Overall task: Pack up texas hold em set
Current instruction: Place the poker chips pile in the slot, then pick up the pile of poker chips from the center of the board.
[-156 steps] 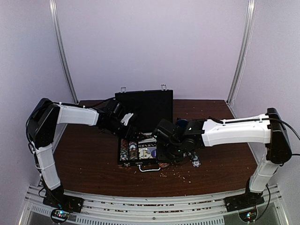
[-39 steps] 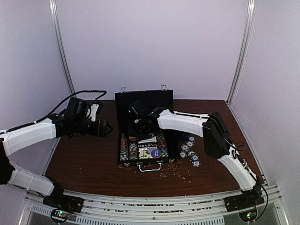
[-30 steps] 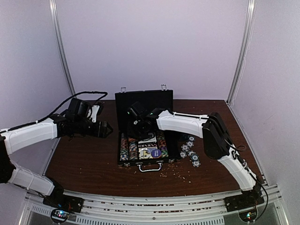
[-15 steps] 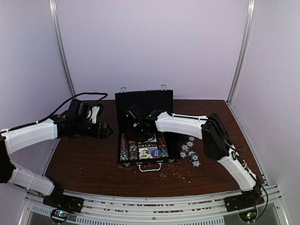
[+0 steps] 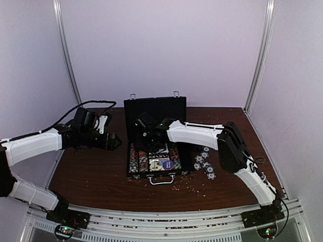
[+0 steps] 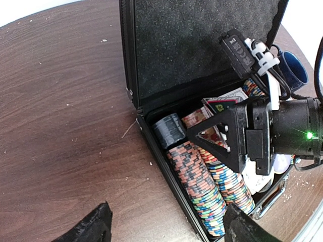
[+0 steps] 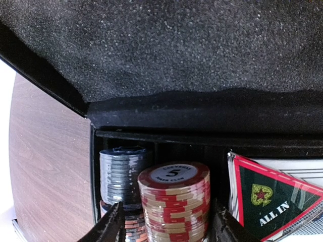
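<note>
The right arm rises from its base at the near right corner, bends sharply at the elbow and lays its white forearm leftward across the table, so that the right gripper dips into the far left corner of the open briefcase. Its jaws are parted and straddle a red chip stack marked 5. A gap shows on one side, and whether the other finger touches cannot be told. A grey chip stack stands just beside the red one against the case wall, and a card deck reading ALL IN lies to the other side. The left arm stretches low from the left, and the left gripper hovers over bare wood just left of the case, spread wide and holding nothing. The case sits mid-table with its foam-lined lid upright, rows of striped chips in the tray and the silver handle toward the arms. Loose chips lie on the table to the right of the case. A dark blue cup stands beyond the far right of the case. The surface is dark brown wood with pale specks near the handle. Pale lilac walls and two metal uprights close in the space.
</note>
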Action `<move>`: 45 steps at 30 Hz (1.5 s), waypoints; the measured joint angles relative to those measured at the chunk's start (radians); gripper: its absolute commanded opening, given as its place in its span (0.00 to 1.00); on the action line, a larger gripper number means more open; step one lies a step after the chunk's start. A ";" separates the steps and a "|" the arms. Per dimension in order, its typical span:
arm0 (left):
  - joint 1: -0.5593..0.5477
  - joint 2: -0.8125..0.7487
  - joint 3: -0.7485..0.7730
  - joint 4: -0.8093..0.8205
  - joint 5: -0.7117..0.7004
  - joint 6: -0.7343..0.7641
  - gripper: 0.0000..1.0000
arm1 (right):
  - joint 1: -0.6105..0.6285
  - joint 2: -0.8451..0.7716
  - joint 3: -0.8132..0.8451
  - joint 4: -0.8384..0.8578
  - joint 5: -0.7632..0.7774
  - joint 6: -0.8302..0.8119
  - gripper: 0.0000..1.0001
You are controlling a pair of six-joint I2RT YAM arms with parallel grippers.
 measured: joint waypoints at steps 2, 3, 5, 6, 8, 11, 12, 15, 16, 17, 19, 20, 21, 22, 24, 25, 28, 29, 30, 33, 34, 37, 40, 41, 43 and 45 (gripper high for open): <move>0.000 0.000 0.000 0.000 0.001 0.000 0.78 | 0.000 0.000 0.000 0.000 0.003 0.000 0.55; 0.000 0.000 0.000 0.000 0.001 0.000 0.78 | 0.000 -0.001 0.000 0.000 0.005 0.000 0.55; 0.000 0.000 0.000 0.000 0.001 0.000 0.78 | 0.000 -0.004 0.000 -0.002 0.010 0.000 0.54; 0.000 0.000 0.000 0.000 0.000 0.000 0.78 | 0.000 -0.008 0.000 -0.006 0.014 0.000 0.54; 0.000 -0.002 0.000 0.000 -0.001 0.000 0.78 | 0.000 -0.018 0.000 -0.013 0.021 0.000 0.53; 0.000 -0.014 -0.004 0.003 -0.005 -0.001 0.78 | 0.000 -0.052 0.000 -0.009 0.027 0.000 0.55; 0.000 -0.019 -0.004 0.003 -0.006 -0.001 0.78 | 0.000 -0.066 0.000 -0.006 0.033 -0.002 0.55; 0.000 -0.035 -0.005 0.007 -0.013 -0.001 0.78 | 0.003 -0.113 -0.001 0.005 0.051 -0.012 0.56; 0.000 -0.040 -0.005 0.008 -0.016 -0.001 0.78 | 0.006 -0.132 -0.005 0.010 0.059 -0.019 0.56; 0.000 -0.043 -0.006 0.008 -0.019 -0.002 0.78 | 0.008 -0.151 -0.010 0.010 0.066 -0.025 0.56; 0.000 -0.051 -0.006 0.008 -0.026 -0.003 0.78 | 0.013 -0.197 -0.037 0.016 0.083 -0.037 0.57; 0.000 -0.058 -0.006 0.008 -0.031 -0.004 0.78 | 0.013 -0.222 -0.057 0.017 0.093 -0.047 0.57; 0.000 -0.065 -0.008 0.009 -0.035 -0.005 0.78 | 0.013 -0.254 -0.087 0.019 0.103 -0.053 0.58; 0.000 -0.076 -0.011 0.009 -0.043 -0.006 0.78 | 0.016 -0.288 -0.121 0.019 0.113 -0.060 0.59; 0.002 -0.099 -0.016 0.011 -0.055 -0.010 0.79 | 0.021 -0.388 -0.237 0.016 0.136 -0.080 0.61; 0.004 -0.114 -0.021 0.016 -0.064 -0.014 0.79 | 0.023 -0.445 -0.299 0.006 0.152 -0.087 0.62; 0.011 -0.152 -0.040 0.032 -0.079 -0.030 0.79 | 0.023 -0.610 -0.484 -0.003 0.188 -0.098 0.64; 0.013 -0.160 -0.049 0.035 -0.085 -0.039 0.79 | 0.023 -0.681 -0.566 -0.010 0.203 -0.096 0.65; 0.017 -0.166 -0.057 0.038 -0.090 -0.048 0.80 | 0.023 -0.743 -0.636 -0.022 0.215 -0.092 0.65; 0.024 -0.166 -0.072 0.041 -0.100 -0.077 0.80 | 0.013 -0.924 -0.856 -0.035 0.233 -0.050 0.66; 0.026 -0.163 -0.074 0.043 -0.103 -0.088 0.80 | 0.008 -0.977 -0.926 -0.038 0.233 -0.032 0.67; 0.027 -0.154 -0.080 0.050 -0.110 -0.125 0.80 | -0.023 -1.096 -1.111 -0.057 0.229 0.016 0.67; 0.028 -0.137 -0.080 0.058 -0.115 -0.160 0.80 | -0.061 -1.160 -1.245 -0.080 0.223 0.059 0.67; 0.029 -0.130 -0.080 0.060 -0.116 -0.169 0.80 | -0.073 -1.172 -1.275 -0.085 0.218 0.068 0.67; 0.030 -0.116 -0.080 0.059 -0.116 -0.183 0.80 | -0.095 -1.183 -1.315 -0.086 0.204 0.074 0.67; 0.030 -0.101 -0.080 0.059 -0.117 -0.192 0.80 | -0.117 -1.180 -1.334 -0.081 0.188 0.062 0.68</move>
